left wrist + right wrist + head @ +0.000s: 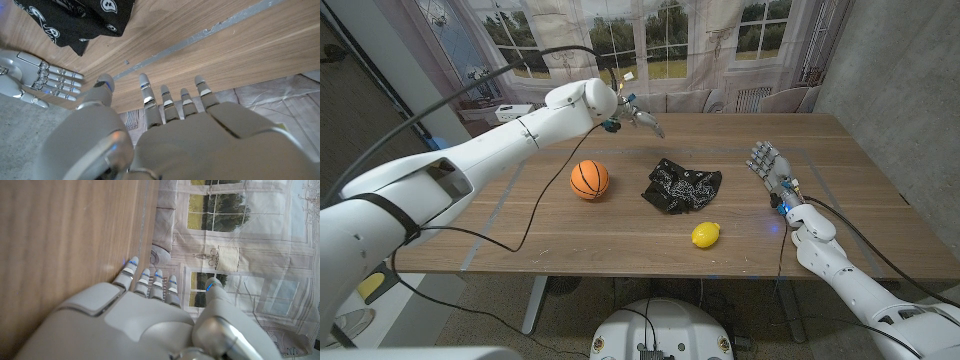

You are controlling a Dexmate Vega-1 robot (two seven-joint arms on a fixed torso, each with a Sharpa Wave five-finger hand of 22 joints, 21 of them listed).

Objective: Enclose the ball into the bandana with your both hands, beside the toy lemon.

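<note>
An orange basketball (589, 179) sits on the wooden table, left of centre. To its right lies a crumpled black bandana (681, 187) with a white pattern, also in the left wrist view (75, 20). A yellow toy lemon (706, 234) lies in front of the bandana, near the table's front edge. My left hand (638, 115) hovers over the far part of the table, behind the ball and bandana, fingers spread (170, 107) and holding nothing. My right hand (772, 170) stands to the right of the bandana, fingers extended and apart (150, 287), with nothing in it; it also appears in the left wrist view (37, 80).
A black cable (535, 215) hangs from the left arm across the table's left part. Taped lines (485, 235) mark the tabletop. Behind the table hangs a curtain printed with windows (650, 40). A grey wall stands at the right.
</note>
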